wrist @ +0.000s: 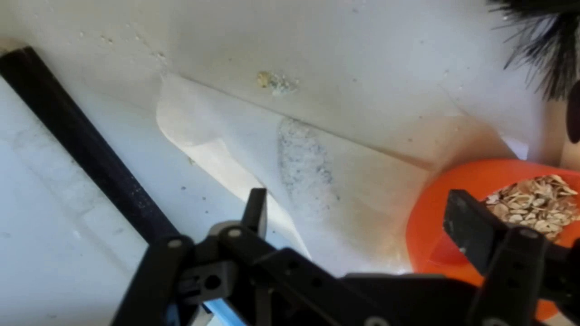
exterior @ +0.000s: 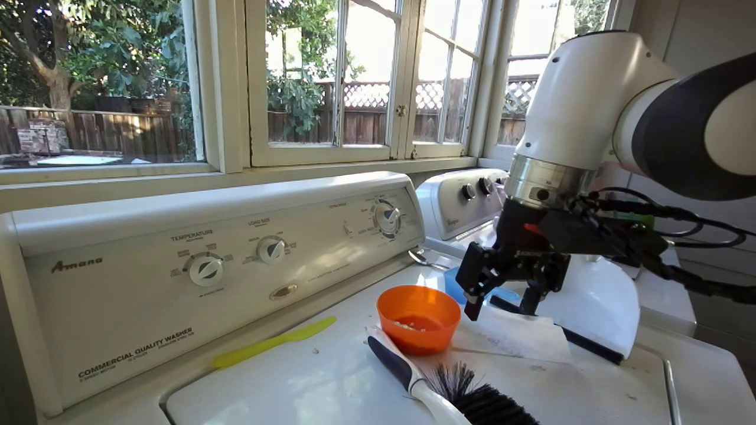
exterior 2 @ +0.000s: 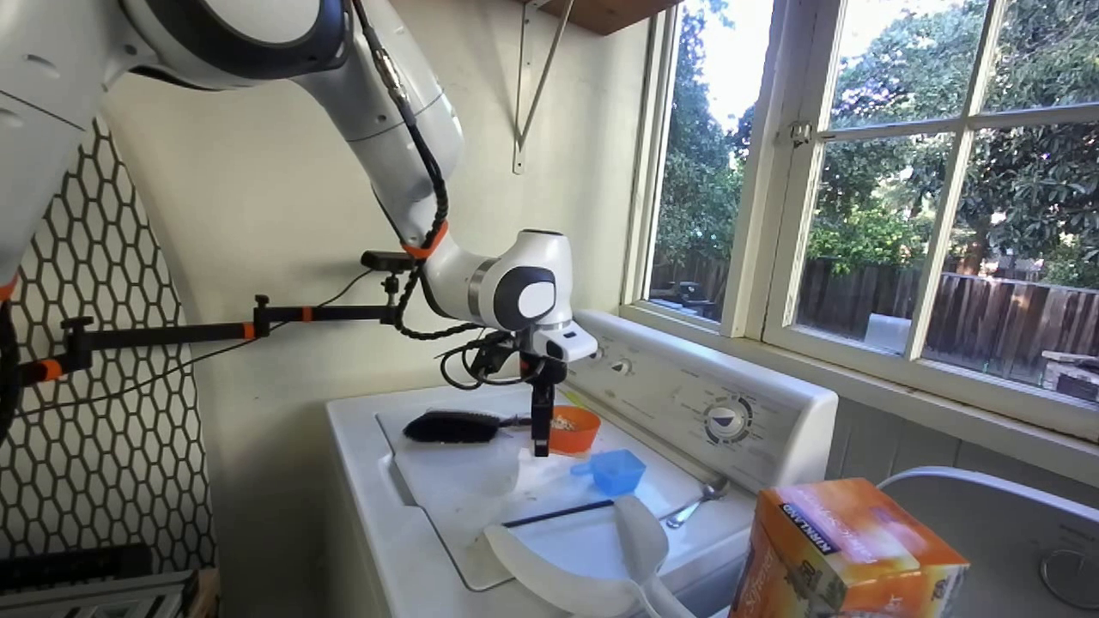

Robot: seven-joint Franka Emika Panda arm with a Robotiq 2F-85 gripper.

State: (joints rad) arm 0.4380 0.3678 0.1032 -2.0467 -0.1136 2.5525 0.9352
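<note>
White paper sheet (wrist: pixel 358 192): on the washer lid (exterior: pixel 283 386), below your gripper (exterior: pixel 501 307), whose jaws stand wide apart.
From the sheet, your wrist view places the orange bowl (wrist: pixel 428 217), with oat flakes (wrist: pixel 534 206) inside, just beside it between three and four o'clock, the brush (wrist: pixel 559 52) at two o'clock and the black dustpan edge (wrist: pixel 86 147) at nine o'clock; a grey smudge (wrist: pixel 306 158) marks the sheet near its middle.

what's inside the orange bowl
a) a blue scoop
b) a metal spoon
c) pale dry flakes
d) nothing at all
c, since the wrist view shows a heap of pale flakes inside the orange bowl.
</note>
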